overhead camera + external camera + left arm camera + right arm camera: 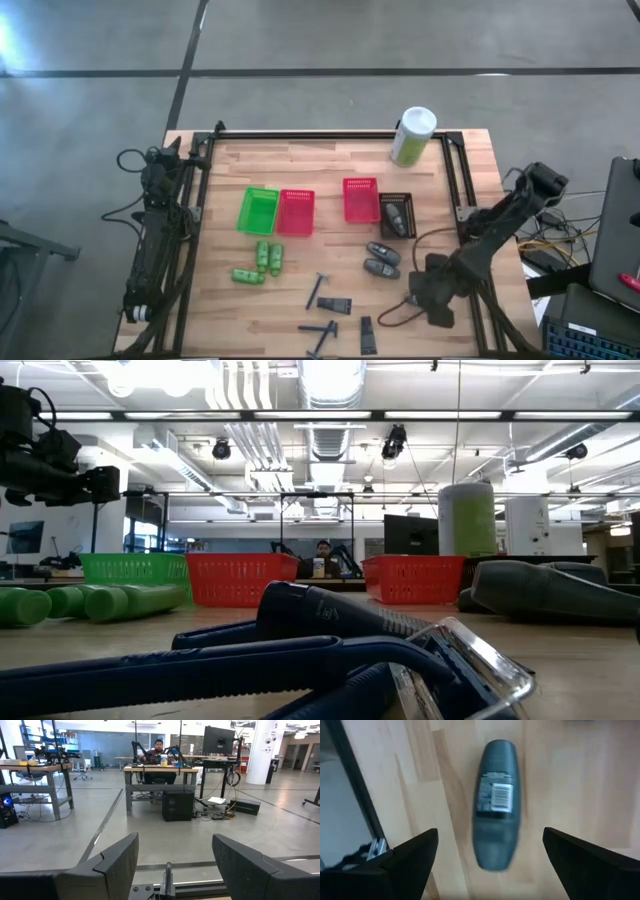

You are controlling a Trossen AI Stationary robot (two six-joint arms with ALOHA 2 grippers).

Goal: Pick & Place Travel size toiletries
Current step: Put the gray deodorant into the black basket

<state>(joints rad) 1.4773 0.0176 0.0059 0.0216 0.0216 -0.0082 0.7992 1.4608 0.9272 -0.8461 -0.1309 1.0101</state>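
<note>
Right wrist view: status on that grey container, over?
Right gripper open, hovering over dark grey rounded container with barcode label, lying flat on wooden table, not gripped. Left gripper open, parked at table edge. Nothing in the way.

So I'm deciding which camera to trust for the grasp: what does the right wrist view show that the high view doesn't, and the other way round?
Only the right wrist view shows a dark grey container close up, lying on the wood with its barcode label facing up, between the open fingers of the right gripper, untouched.

Only the high view shows the mesh baskets, green bottles, black sticks, the canister and the parked left arm.

Both show the wooden table.
</note>
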